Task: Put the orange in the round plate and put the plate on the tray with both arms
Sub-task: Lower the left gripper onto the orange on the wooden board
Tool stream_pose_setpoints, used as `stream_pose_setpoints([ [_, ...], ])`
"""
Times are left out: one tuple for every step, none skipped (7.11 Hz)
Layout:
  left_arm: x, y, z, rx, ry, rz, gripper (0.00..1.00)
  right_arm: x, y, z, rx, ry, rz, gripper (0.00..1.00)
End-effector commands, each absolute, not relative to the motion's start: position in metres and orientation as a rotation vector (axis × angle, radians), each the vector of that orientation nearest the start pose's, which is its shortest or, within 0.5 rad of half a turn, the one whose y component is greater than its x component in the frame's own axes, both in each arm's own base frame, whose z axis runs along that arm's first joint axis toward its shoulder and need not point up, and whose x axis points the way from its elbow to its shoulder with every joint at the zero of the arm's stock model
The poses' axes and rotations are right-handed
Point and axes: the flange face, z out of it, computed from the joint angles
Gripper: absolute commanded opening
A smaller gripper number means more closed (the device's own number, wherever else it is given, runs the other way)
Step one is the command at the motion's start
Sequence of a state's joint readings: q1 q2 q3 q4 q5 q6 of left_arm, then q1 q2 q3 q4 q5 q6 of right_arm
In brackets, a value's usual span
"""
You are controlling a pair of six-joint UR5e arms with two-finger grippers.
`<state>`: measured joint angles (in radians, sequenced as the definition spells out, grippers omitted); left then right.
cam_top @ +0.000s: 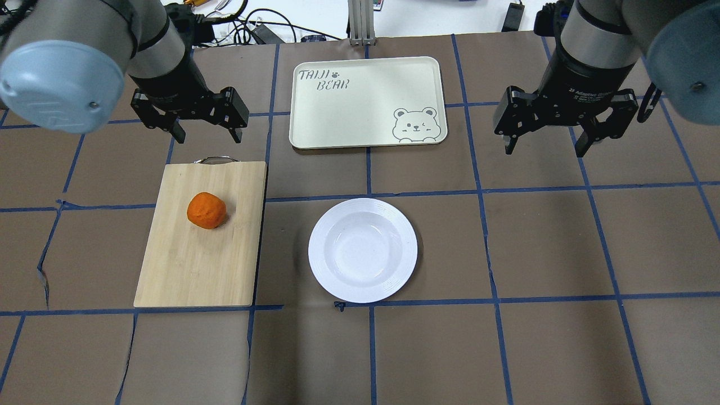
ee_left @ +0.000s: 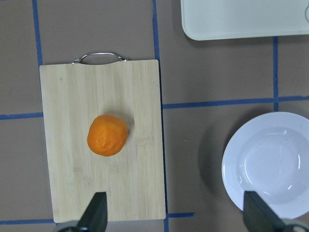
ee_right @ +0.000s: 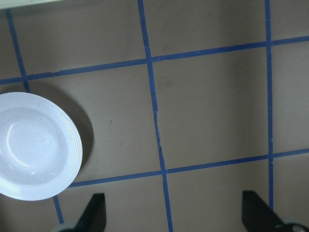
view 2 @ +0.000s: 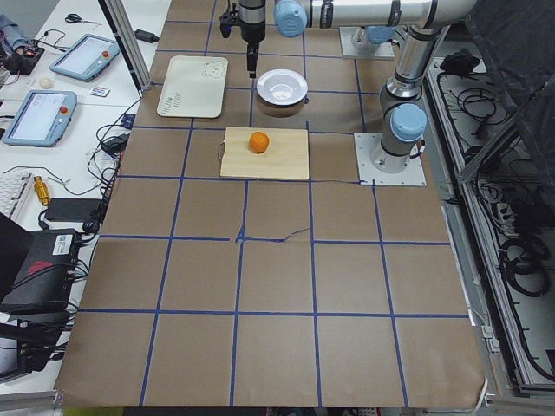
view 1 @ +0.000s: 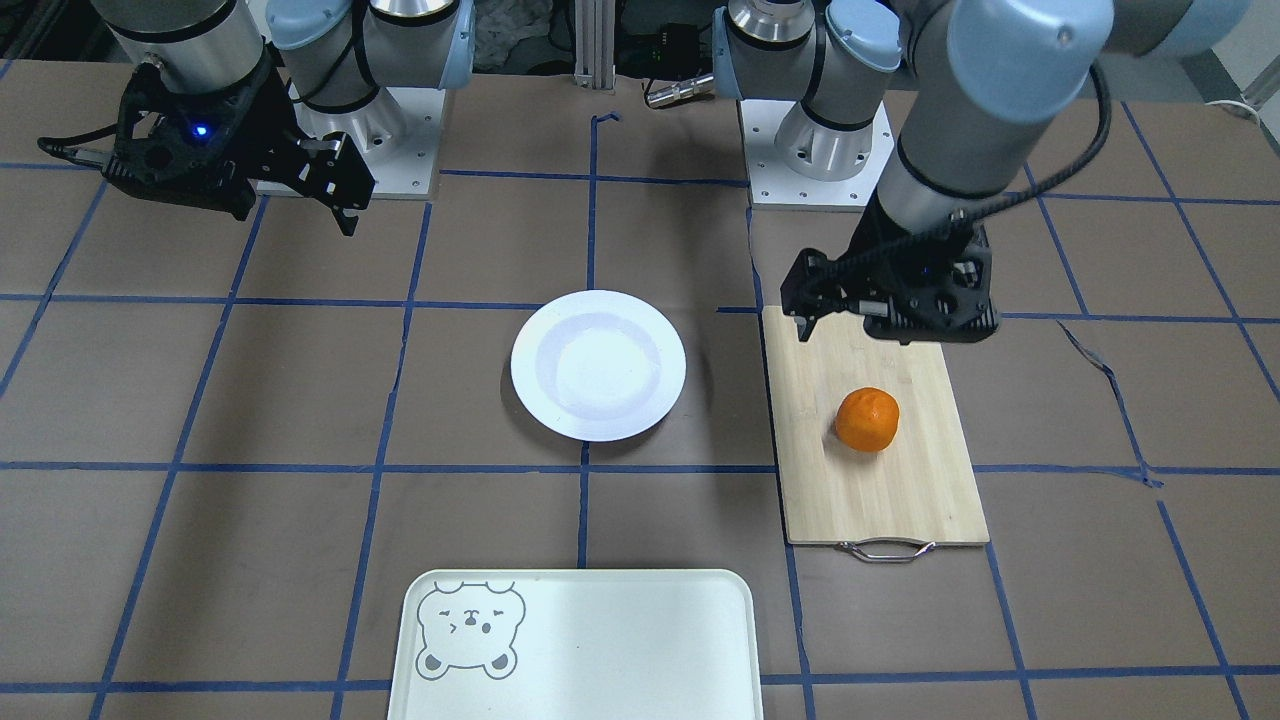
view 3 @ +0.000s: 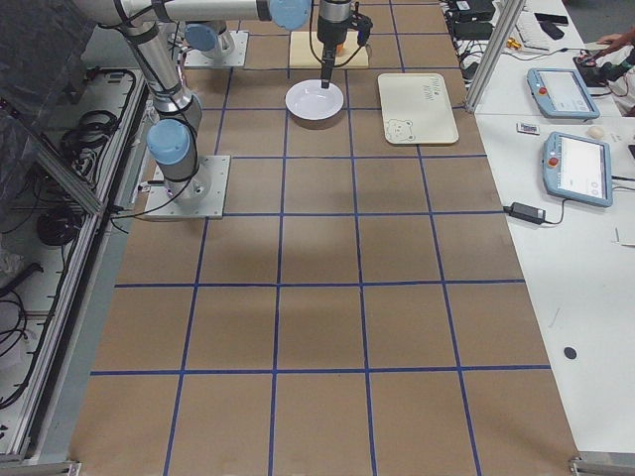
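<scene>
The orange point(cam_top: 206, 210) point(view 1: 867, 420) point(ee_left: 107, 135) lies on a bamboo cutting board point(cam_top: 197, 264), left of the round plate. The white round plate point(cam_top: 363, 250) point(view 1: 598, 365) point(ee_right: 34, 145) sits empty at the table's middle. The cream tray point(cam_top: 360, 112) point(view 1: 600, 640) with the bear drawing lies beyond it, also empty. My left gripper point(cam_top: 209, 136) point(ee_left: 177, 215) hangs open, high over the board's plate-side edge and well clear of the orange. My right gripper point(cam_top: 544, 149) point(ee_right: 176, 215) hangs open above bare table to the plate's right.
The cutting board point(view 1: 870, 500) has a metal handle point(cam_top: 215, 160) at its far end, towards the tray. Brown paper with blue tape lines covers the table. Both arm bases point(view 1: 820, 150) stand at the robot's edge. Tablets and cables lie on side benches point(view 2: 52, 87).
</scene>
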<state>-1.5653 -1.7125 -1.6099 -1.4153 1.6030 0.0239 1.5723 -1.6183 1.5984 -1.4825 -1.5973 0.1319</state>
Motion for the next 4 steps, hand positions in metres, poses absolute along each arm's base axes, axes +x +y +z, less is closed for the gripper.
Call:
stream_pose_setpoints([
  [-0.084,-0.579,0.321,-0.121,3.054,0.163,1.00,0.131,-0.464,0.488,0.205,3.164,0.109,1.00],
  [-0.071,-0.589,0.289,-0.458,3.011,0.148,1.00,0.131,-0.464,0.488,0.205,3.164,0.109,1.00],
  [-0.068,-0.589,0.261,-0.715,2.951,0.128,1.00,0.133,-0.464,0.488,0.210,3.161,0.109,1.00],
  [-0.067,-0.578,0.245,-0.824,2.917,0.153,1.00,0.133,-0.464,0.488,0.210,3.159,0.109,1.00],
])
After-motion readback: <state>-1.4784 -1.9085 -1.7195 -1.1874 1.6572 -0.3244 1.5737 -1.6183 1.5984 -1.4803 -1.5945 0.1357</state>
